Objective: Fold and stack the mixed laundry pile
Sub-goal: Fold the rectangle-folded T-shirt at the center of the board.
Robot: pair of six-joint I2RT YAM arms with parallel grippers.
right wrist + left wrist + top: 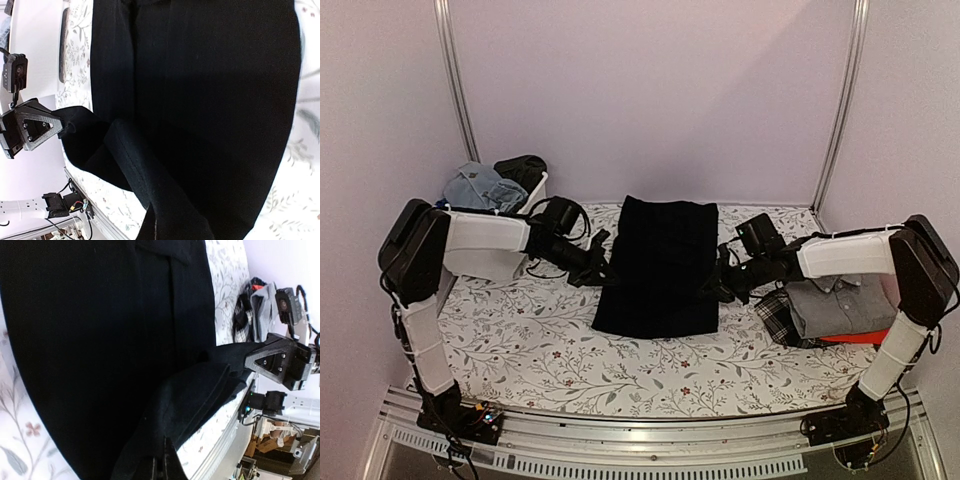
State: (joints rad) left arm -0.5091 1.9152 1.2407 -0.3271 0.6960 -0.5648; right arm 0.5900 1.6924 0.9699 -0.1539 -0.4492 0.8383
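Black garment lies as a long rectangle in the middle of the tabletop, running away from the arms. The left gripper has its jaws pinched fully closed on the cloth's left edge. The right gripper has its jaws closed the same way on the right edge. Both wrist views show a band of the fabric raised off the layer beneath and stretched between them.

The likely trouble is an uneven fold: if one arm travels faster or higher than the other, the raised band would skew and could drag the rectangle beneath along with it. A thin pinch might also slip out (the fabric looks smooth and heavy).

Close beside the right arm sit the grey shirt, plaid cloth and a strip of red shirt showing under them, near enough for a swinging elbow to brush. The white tub at far left holds denim pieces, well apart from the fold.
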